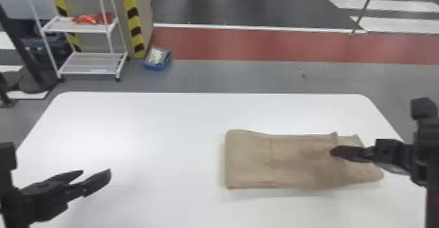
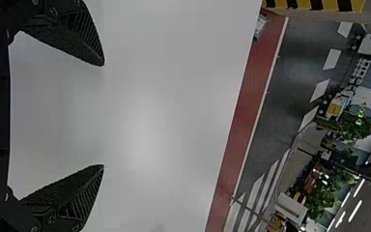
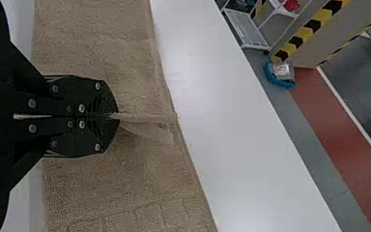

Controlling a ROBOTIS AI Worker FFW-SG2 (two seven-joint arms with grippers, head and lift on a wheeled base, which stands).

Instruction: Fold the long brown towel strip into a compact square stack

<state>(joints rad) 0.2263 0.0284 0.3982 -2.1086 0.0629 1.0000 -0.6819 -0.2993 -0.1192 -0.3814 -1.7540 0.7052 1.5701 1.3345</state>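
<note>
See a white counter (image 1: 156, 119), rounded at both far corners. Find a brown towel (image 1: 251, 158) on its right part, lying lengthwise from left to right, squared at the left end, uneven and rumpled toward the right.

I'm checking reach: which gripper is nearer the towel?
Right. The right gripper is shut on the towel, while the left gripper hangs open over the table, well to the towel's left.

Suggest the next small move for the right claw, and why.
I'd probably lift the right claw slightly, then ease it left: it is shut on a raised pinch of towel toward the right end, while the rest stretches left in a long strip, not yet a compact square.
</note>
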